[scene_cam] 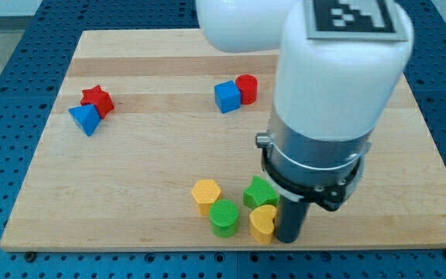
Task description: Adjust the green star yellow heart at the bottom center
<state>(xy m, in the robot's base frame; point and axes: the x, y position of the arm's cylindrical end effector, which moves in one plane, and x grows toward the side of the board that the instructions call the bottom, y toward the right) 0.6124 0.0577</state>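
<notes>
Four blocks bunch near the board's bottom centre: green star (259, 191), yellow heart (262, 223), green cylinder (224, 217), yellow hexagon (206, 192). No pincer here, just my tip (287, 239) touching the heart's right side. Push carelessly and the heart probably knocks the cylinder away.

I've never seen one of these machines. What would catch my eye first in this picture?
First, the big white arm filling the view's upper right, ending in a dark rod whose tip sits right beside the yellow heart at the wooden board's bottom centre. Clustered there are also a green star, a green cylinder and a yellow hexagon. Farther up sit two red-and-blue pairs: a red star with a blue triangle, and a blue cube with a red cylinder.
</notes>
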